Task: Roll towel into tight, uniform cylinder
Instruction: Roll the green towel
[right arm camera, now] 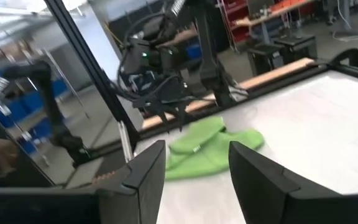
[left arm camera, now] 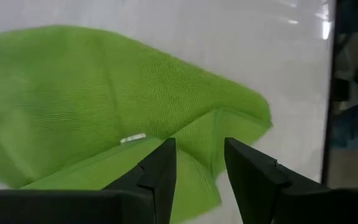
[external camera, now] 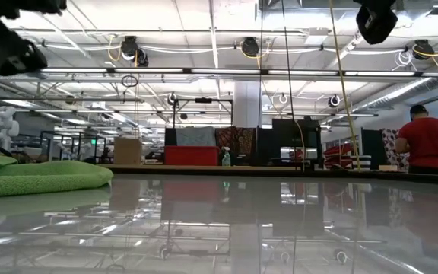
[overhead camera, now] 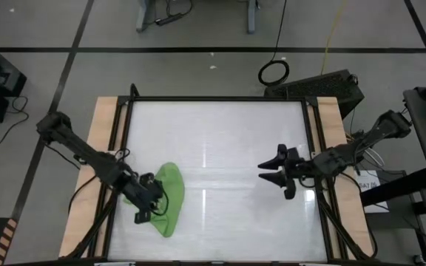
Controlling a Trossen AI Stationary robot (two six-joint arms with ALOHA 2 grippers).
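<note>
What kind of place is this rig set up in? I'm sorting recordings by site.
Probably a large industrial lab or workshop, not a home: the low view shows an open ceiling with pipes and hanging lamps, workbenches and equipment racks behind the table, and a person in a red shirt working there.

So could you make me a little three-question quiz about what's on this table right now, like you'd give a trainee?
1. True or false: the lime-green soft cloth towel already lies rolled into a tight cylinder.
2. Which dark two-finger gripper is over the towel: A) left gripper, B) right gripper, C) both?
3. Fill in: the right gripper hangs over the bare white table, its fingers ____.

Key:
1. False; it lies loosely folded and rumpled, with a small white tag showing.
2. A; the left gripper is at the towel's edge, fingers apart.
3. Open.
</note>
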